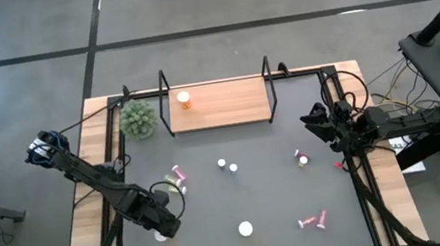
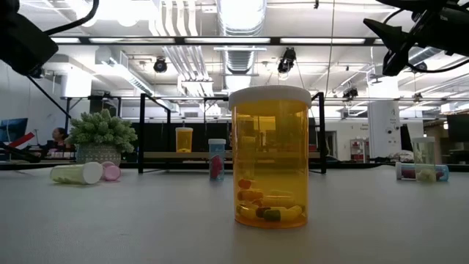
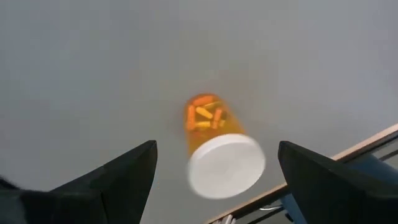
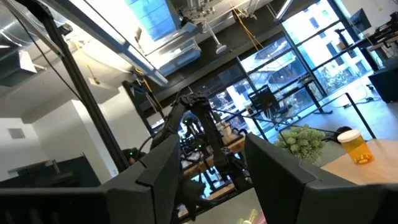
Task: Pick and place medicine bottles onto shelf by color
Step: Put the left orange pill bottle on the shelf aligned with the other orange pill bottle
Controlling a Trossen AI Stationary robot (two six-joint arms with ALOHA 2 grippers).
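Grey mat [image 1: 239,198] on wooden table [image 1: 86,212]; industrial ceiling.

Mat [image 1: 265,194] is matt grey, smooth; shelf [image 1: 226,105] is pale smooth wood with thin black metal wire ends; near bottle [image 2: 270,158] is glossy clear amber plastic under a matt white cap [image 2: 270,97]; fingers [image 3: 118,177] look matt black

One orange bottle [image 1: 185,99] stands on the shelf [image 1: 226,105], beside one green plant ball [image 1: 138,118]. Off the shelf, on the mat [image 1: 239,194], about ten more bottles show: some upright, some lying.
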